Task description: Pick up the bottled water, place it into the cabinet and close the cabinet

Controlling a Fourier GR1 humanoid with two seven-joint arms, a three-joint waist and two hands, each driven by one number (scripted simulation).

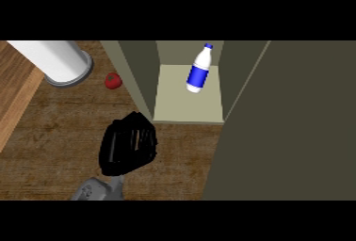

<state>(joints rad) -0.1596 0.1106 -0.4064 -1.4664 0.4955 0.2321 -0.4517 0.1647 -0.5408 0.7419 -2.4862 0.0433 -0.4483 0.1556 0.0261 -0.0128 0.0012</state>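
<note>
The bottled water (199, 69), white with a blue label and blue cap, stands tilted on the pale shelf (182, 106) inside the cabinet, with no hand touching it. My left hand (128, 143) hovers over the wooden counter just in front of the cabinet's lower left corner. Its fingers are curled in, and it holds nothing. The cabinet's left wall (136, 70) rises beside the hand. A broad dark olive panel, the cabinet door (292, 122), fills the right side of the view. My right hand does not show.
A white cylinder on a grey round base (61, 59) stands at the back left. A small red fruit (113, 80) lies between it and the cabinet. A lighter wooden strip (14, 92) runs along the left edge.
</note>
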